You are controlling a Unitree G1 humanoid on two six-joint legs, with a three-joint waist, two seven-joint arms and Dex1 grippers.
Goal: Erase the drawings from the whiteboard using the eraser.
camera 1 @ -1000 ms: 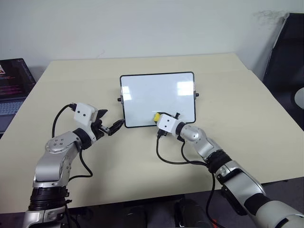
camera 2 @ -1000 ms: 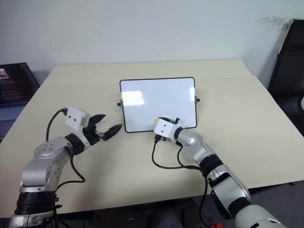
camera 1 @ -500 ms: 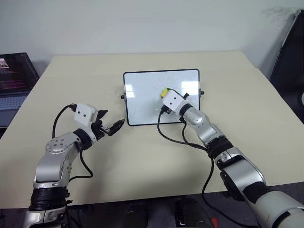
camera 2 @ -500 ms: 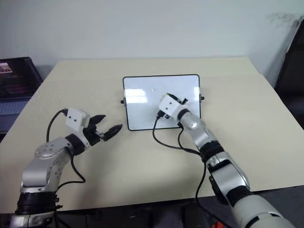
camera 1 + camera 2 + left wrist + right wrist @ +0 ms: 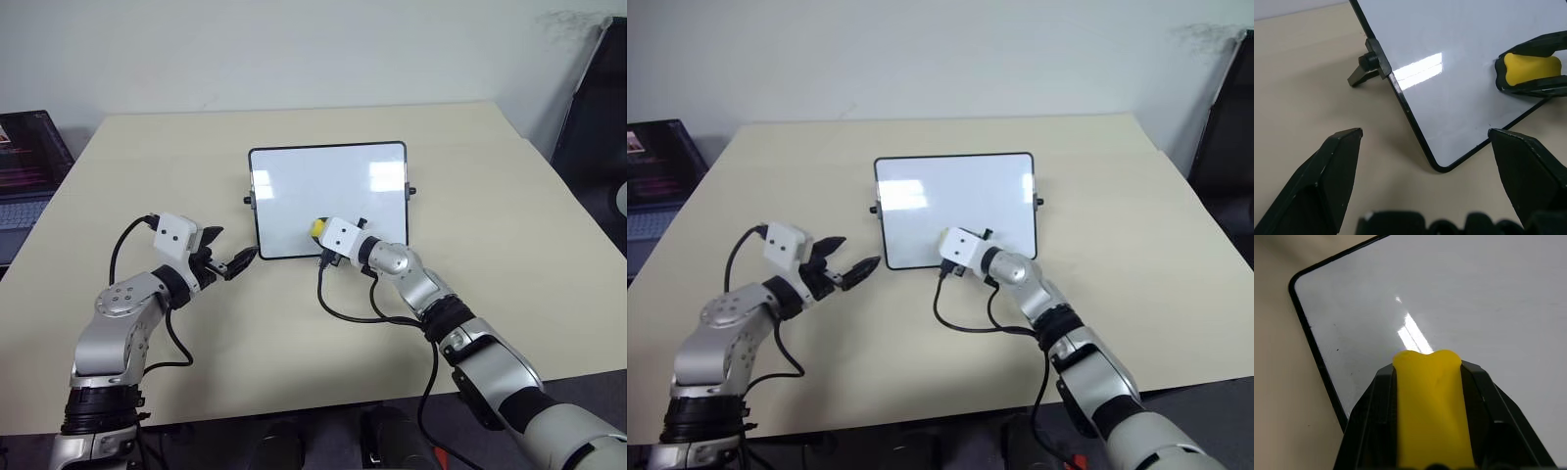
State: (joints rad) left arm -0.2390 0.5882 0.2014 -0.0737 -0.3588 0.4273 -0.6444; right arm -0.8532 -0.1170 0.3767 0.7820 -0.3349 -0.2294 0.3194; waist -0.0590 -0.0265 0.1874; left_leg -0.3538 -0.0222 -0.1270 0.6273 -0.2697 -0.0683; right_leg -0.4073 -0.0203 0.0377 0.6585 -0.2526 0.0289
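No brand, label or readable writing is seen on the small rectangular glossy white whiteboard (image 5: 328, 201) with its thin black frame, rounded corners and small black knobs; its surface is shown blank, with window glare and a few tiny dark specks near its near-left corner in the right wrist view, and no drawings can be made out. The whiteboard is propped at a tilt on the pale beige tabletop (image 5: 509, 225).

The right hand (image 5: 319, 231) is reached over the whiteboard's near edge, pointed forward and toward the left, its two black fingers pressed together on the small oblong yellow eraser (image 5: 1432, 406) with rounded ends. The eraser is held against the lower middle of the whiteboard's face, just above the near edge; in the left wrist view it is seen touching the white surface.

The left hand (image 5: 238, 262) is held low over the tabletop just beside the whiteboard's near-left corner, aimed toward it, with its fingers (image 5: 1332, 171) spread wide and nothing between them.

A dark laptop (image 5: 24, 157) with a lit screen is placed well to the left of the whiteboard, beyond the tabletop's edge
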